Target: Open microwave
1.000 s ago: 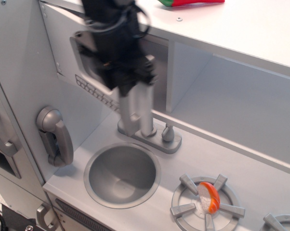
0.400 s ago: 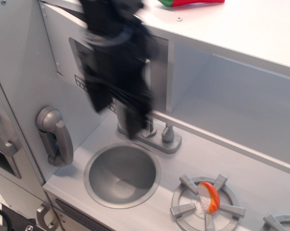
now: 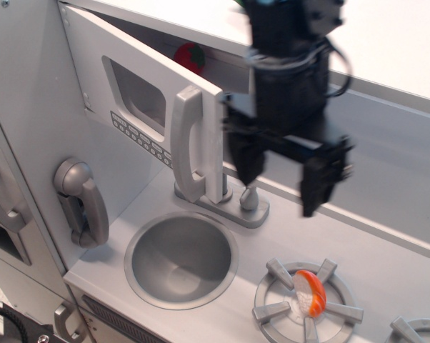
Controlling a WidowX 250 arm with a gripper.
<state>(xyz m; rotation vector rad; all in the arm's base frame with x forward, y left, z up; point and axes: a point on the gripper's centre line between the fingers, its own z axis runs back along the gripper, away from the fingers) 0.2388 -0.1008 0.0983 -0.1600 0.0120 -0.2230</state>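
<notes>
**Grey door swings out**

Grey microwave point(image 3: 140, 100) sits left of the claw point(image 3: 283, 182), its door already partly swung out. I think a good finish means pushing the door edge wider, staying off the handle point(image 3: 188, 143). The claw is spread wide, holding nothing, touching nothing.

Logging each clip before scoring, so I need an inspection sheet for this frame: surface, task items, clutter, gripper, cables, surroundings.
Surface: grey toy-kitchen counter with round sink.
Task items: microwave door swung partly open; bar handle free.
Clutter: orange-white piece on burner; red object inside microwave.
Gripper: gripper open, right of door, holding nothing.
Cables: black cable looped on arm.
Surroundings: telephone handset on left wall; faucet behind sink.
</notes>
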